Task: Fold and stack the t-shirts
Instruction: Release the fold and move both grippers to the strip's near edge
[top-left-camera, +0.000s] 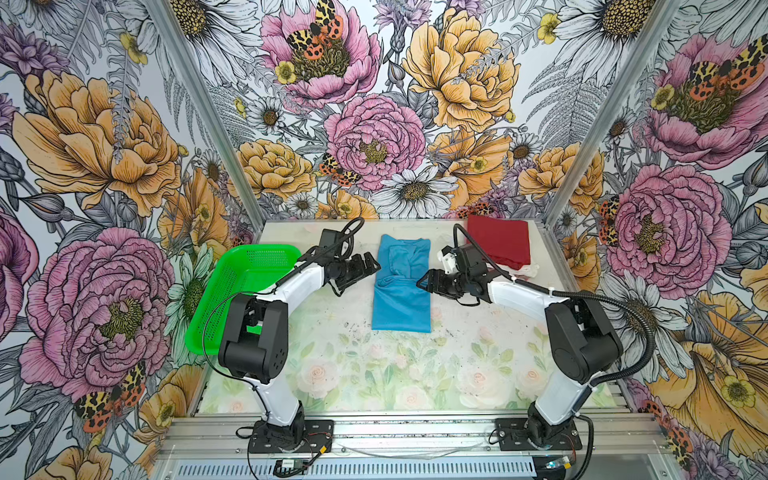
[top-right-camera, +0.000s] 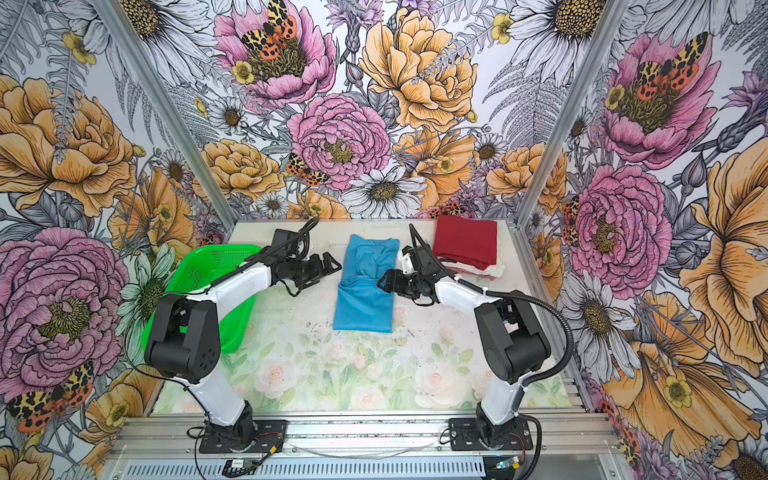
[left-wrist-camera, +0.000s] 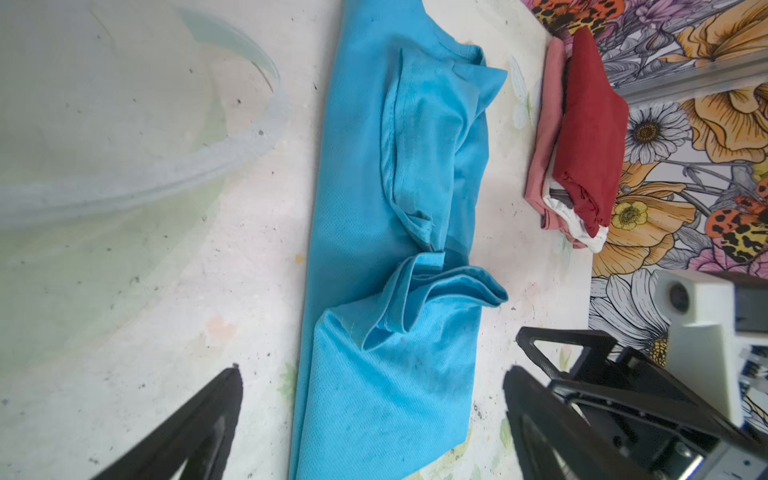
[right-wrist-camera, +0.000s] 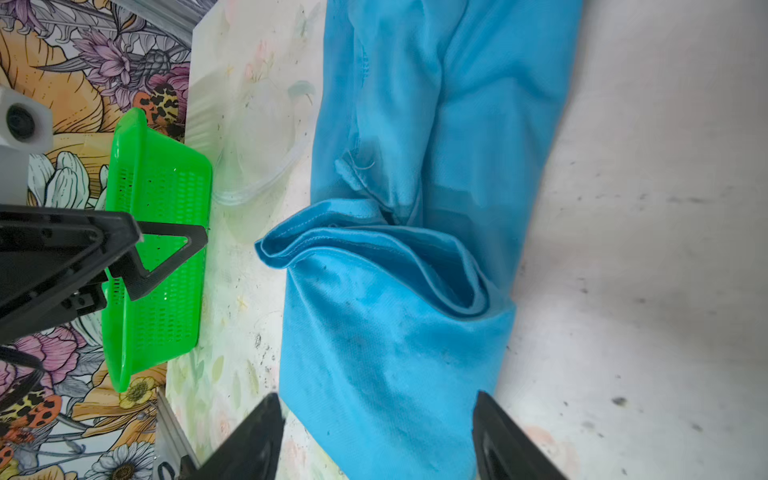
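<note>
The near half of the sky-blue shirt (top-left-camera: 401, 307) lies flat in the middle of the surface (top-left-camera: 353, 374), its sides already turned in so that it makes a narrow strip running away from the arms. Across its middle a stitched hem (right-wrist-camera: 374, 241) stands up in a loose, rumpled ridge, so the near part looks doubled back on itself. The collar end lies beyond it.

The left fingers (left-wrist-camera: 199, 428) are spread wide, just beside the strip's left edge at mid-length, and hold nothing. The right fingers (right-wrist-camera: 503, 436) are also apart and empty at its right edge. Neither hand touches the cloth.

By my reading the lengthwise fold is under way and not finished. The next move calls for both arms to pinch matching corners of one end together, flatten that ridge, and lay one half squarely over the other. The packet then goes onto the pile at the far right corner. There the dark red shirt (top-left-camera: 496, 241) tops a pinkish shirt (left-wrist-camera: 544, 137) and a white shirt (left-wrist-camera: 577, 224).

The arms are bolted to an aluminium rail (top-left-camera: 415, 432) at the near edge. The surface is a faded rose print, speckled with dark marks. A green basket (top-left-camera: 216, 299) sits on its left side. Bold floral walls (top-left-camera: 374, 124) enclose the cell.
</note>
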